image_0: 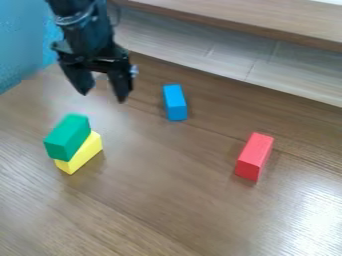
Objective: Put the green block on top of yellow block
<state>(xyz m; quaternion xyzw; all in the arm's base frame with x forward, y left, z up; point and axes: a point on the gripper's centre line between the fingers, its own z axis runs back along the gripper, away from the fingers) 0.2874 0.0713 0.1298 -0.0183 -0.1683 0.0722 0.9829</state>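
Note:
The black gripper point(103, 96) hangs at the upper left, open, its two fingers apart with nothing between them. Below it and a little to its left, a green block point(67, 137) lies on top of a yellow block point(83, 154) at the left of the table. The green block touches the yellow one and sits slightly offset toward the upper left, covering part of its top. The gripper is clear of both blocks.
A blue block point(175, 102) lies on the wooden table point(160, 190) to the right of the gripper. Farther right is a red block point(254, 156). A raised wooden ledge point(267, 27) runs behind, and a blue surface point(23, 45) stands at the upper left.

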